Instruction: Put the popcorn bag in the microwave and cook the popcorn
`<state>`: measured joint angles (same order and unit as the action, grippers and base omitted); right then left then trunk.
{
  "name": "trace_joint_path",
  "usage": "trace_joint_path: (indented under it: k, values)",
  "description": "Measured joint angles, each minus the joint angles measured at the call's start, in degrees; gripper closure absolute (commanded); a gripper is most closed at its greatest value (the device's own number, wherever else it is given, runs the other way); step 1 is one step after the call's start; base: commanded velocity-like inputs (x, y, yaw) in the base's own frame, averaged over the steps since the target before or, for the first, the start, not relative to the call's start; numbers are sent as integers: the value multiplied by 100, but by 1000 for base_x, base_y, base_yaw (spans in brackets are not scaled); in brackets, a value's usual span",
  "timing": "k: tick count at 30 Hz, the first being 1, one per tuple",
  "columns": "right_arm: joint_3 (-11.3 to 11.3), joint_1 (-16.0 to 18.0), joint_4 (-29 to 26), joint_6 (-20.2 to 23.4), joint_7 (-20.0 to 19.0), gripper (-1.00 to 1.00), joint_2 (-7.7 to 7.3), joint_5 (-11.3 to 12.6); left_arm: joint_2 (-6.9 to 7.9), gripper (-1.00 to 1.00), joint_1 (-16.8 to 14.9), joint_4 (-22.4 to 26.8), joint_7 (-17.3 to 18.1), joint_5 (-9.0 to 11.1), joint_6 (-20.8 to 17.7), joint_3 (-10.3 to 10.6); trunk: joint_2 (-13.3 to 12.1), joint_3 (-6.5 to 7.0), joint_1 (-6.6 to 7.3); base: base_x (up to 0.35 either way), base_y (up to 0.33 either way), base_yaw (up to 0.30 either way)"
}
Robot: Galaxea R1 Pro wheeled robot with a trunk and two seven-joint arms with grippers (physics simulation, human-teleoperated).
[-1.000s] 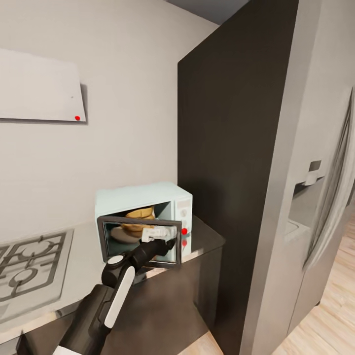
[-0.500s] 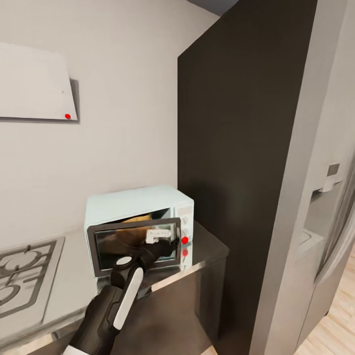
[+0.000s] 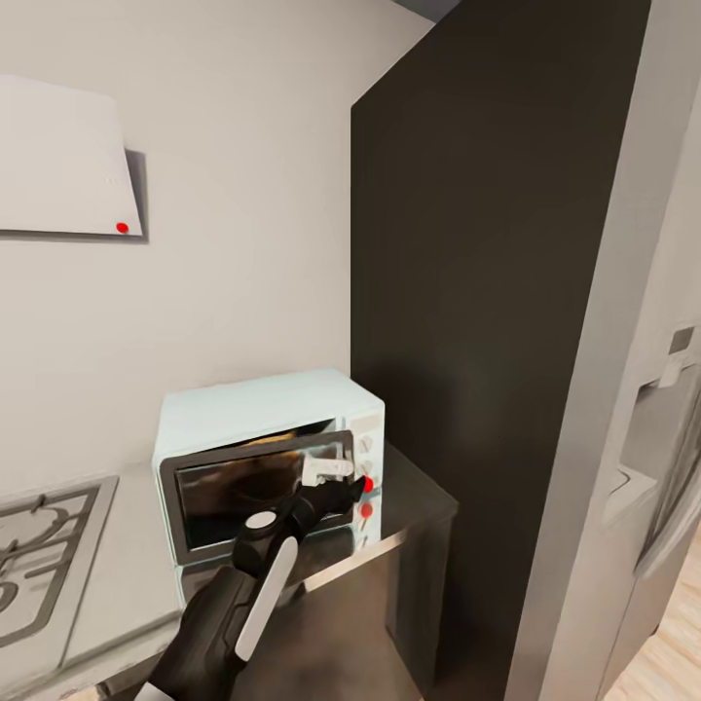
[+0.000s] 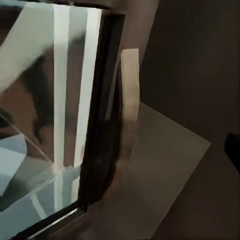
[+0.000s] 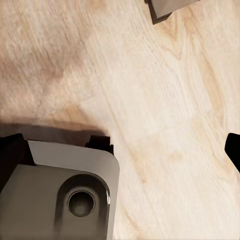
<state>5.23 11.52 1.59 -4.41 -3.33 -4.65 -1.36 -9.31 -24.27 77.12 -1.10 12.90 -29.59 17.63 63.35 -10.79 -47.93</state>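
The left gripper (image 3: 336, 476) touches the dark glass door of the small mint-blue microwave (image 3: 263, 414) on the shiny grey countertop (image 3: 127, 584), with the tan paper popcorn bag (image 3: 268, 440) inside; I cannot tell if its fingers are open.

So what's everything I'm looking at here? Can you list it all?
microwave: one, pale mint-blue with a dark glass door, on the countertop against the fridge's side; door almost shut
popcorn bag: one, tan, just a sliver above the door's top edge, inside the microwave
countertop: one, glossy grey, along the wall
gas hob: one, grey with grey grates, left of the microwave
hood: one, white, on the wall above the hob
fridge's side: dark brown, right of the microwave
fridge: one, grey, at the far right
floor: pale wood planks
left claw: one, black, against the microwave door
left arm: black and white, reaching up to the door
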Motion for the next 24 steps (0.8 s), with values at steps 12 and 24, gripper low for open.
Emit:
trace_joint_path:
  k: [12, 24]
  values:
    - [0, 0, 0, 0, 0, -100, 0, 0, 1, -100, -2, -44, 0, -12, 0, 1, 0, 0, 0, 166, 0, 0]
    - [0, 0, 0, 0, 0, -100, 0, 6, 7, -100, -1, -43, 32, 91, 2, 72, 1, -1, -1, 74, 0, 0]
